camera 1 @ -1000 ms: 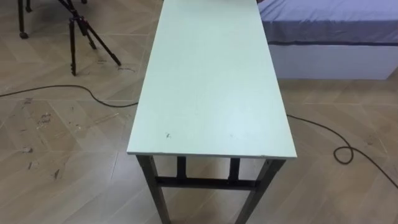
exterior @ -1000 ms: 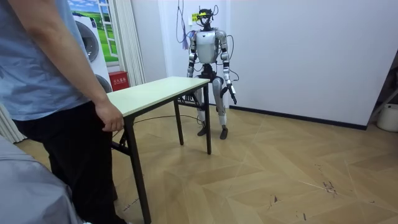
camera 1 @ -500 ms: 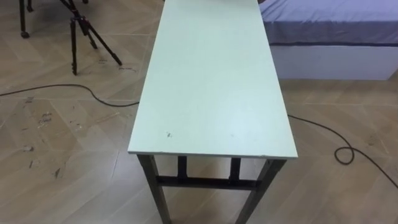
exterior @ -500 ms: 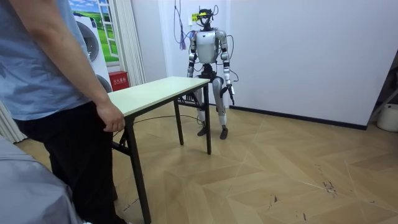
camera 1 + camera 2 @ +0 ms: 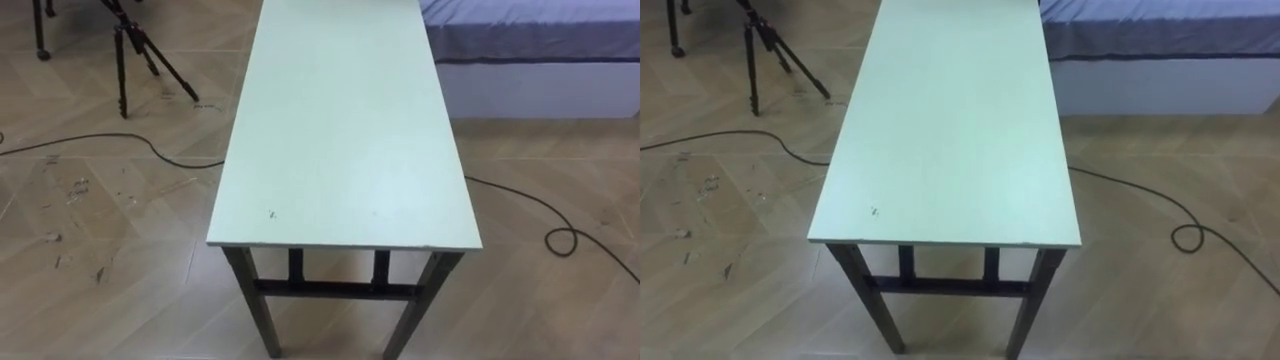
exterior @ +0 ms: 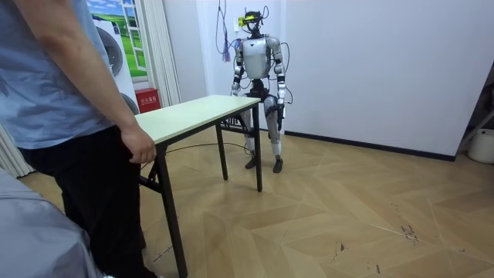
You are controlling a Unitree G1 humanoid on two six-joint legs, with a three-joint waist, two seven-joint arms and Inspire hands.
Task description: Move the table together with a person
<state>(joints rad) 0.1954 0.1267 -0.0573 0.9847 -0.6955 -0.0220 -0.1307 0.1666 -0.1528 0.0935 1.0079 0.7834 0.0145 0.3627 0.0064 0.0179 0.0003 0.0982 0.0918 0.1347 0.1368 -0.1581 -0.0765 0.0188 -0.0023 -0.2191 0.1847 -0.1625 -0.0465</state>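
A long table (image 5: 340,120) with a pale green top and dark metal legs stretches away from me, its near short end low in my view. In the room view I stand upright at the table's (image 6: 193,116) far end, close to the white wall. My left hand (image 6: 279,110) hangs beside my thigh on the room view's right. Down by the table's far edge is my right hand (image 6: 233,93). A person in a blue shirt stands at the other end, and the person's hand (image 6: 139,147) rests on that corner of the top.
A black tripod (image 5: 130,50) stands on the wood floor left of the table, with a black cable (image 5: 150,148) running past it. A bed with a blue cover (image 5: 530,30) lies to the right, and another cable (image 5: 560,240) loops beside it.
In the room view my left hand has drawn in from out at my side to my thigh. The eye view has shifted slightly. The table and the person have not moved.
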